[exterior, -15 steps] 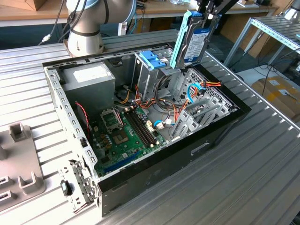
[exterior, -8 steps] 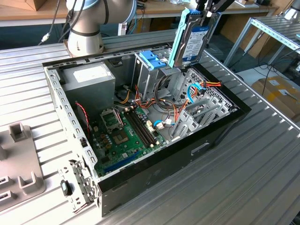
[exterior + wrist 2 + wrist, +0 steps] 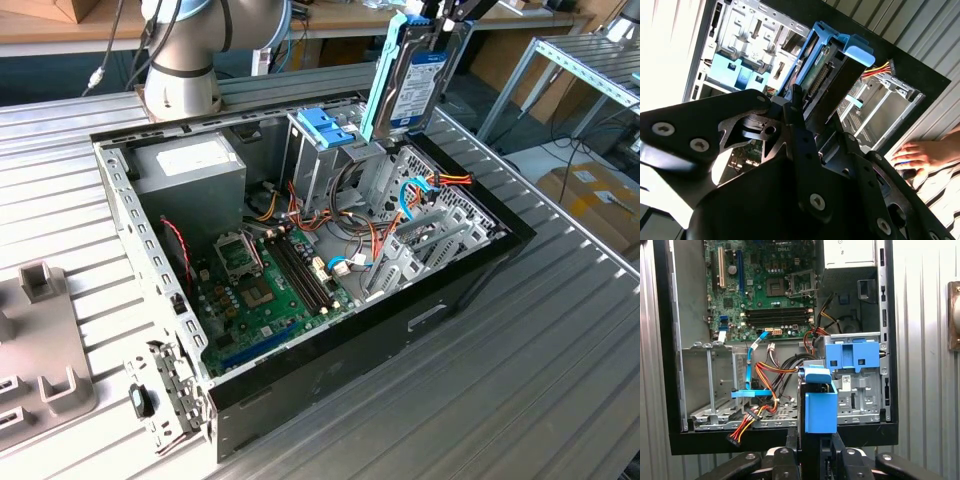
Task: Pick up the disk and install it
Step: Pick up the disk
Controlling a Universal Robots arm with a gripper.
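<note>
- The disk hangs in the air on edge, slightly tilted, with light-blue rails along its sides and its label facing the exterior view.
- It is over the open computer case, at the end with the metal cage. Its lower edge is near the cage top, and I cannot tell whether they touch.
- The gripper comes down from above, its jaws clenched on the disk's upper end.
- The arm's base stands behind the case, toward the exterior view's left.
- A blue latch sits atop the cage, just beside the disk.
- Inside the case lie a green board, a grey power box and loose orange, red and blue cables.
- The case rests on a ribbed metal table.
- A person's hand is curled around a small dark object beside the case.
- A grey fixture sits at the exterior view's left.
- A metal rack and a cardboard box stand at the exterior view's right.
</note>
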